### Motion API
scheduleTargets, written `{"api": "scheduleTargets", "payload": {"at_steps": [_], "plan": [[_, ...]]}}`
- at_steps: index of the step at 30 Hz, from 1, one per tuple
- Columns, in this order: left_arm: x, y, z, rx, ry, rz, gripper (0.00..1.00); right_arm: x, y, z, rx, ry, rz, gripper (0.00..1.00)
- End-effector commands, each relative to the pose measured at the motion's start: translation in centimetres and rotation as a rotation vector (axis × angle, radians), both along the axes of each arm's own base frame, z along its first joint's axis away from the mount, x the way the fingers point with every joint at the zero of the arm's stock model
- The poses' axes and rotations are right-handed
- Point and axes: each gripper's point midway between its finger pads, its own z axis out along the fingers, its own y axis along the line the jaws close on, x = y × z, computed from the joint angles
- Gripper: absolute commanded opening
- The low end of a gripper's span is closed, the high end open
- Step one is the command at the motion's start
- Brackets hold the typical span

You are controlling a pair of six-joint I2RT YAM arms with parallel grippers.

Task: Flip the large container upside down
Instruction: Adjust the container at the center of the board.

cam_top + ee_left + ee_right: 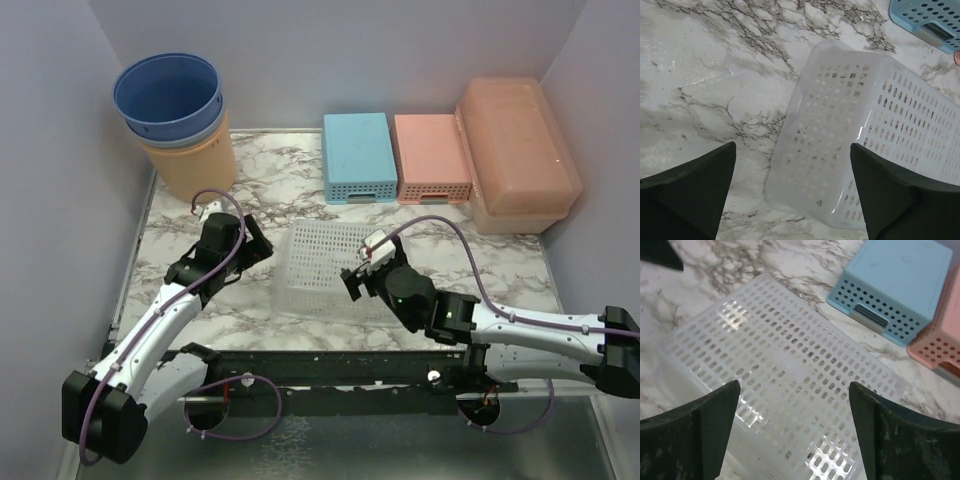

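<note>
The large container [520, 150], a clear perforated basket, lies in the middle of the counter [270, 185], base-up, so the flip looks done. Both arms hang apart from it. The left gripper [792, 192] and right gripper [795, 427] have jaws spread wide, empty. The counter is grey-veined white marble, with pale lilac walls on three sides.

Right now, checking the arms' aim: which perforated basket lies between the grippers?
The clear basket, between left gripper and right gripper; blue basket and pink basket sit behind.
</note>
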Motion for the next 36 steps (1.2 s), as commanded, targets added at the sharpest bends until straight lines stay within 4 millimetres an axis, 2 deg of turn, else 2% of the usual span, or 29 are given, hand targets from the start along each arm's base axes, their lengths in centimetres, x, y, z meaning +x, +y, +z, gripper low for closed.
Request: {"api": "scheduleTargets", "payload": {"at_steps": [1,7,11,15,20,28,36], "plan": [[1.6,-2.7,0.6,-0.059,-0.006,-0.1,0.97,3.1,-3.7,0.7,0.172,0.162,-0.44,0.93],[3.4,-4.3,0.0,-0.046,0.028,-0.17,0.96,4.8,-4.1,-1.3,0.267,0.533,-0.519,0.95],[3.6,-5.8,-1.0,-0.081,0.072,-0.229,0.93,5.4,-3.0,-1.5,0.418,0.676,-0.423,0.98],[3.6,-6.9,-1.5,-0.108,0.079,-0.266,0.91,6.1,-3.4,-1.5,0.575,0.785,-0.407,0.98],[3.2,-8.5,-2.4,-0.143,0.085,-0.297,0.9,7.0,-4.6,-1.4,0.615,0.815,-0.422,0.98],[2.6,-11.2,-5.0,-0.093,0.129,-0.348,0.83,7.4,-8.8,-1.5,0.602,0.774,-0.553,0.99],[0.7,-14.1,-6.3,-0.037,0.147,-0.448,0.72,7.4,-10.5,-2.9,0.612,0.776,-0.645,0.99]]}}
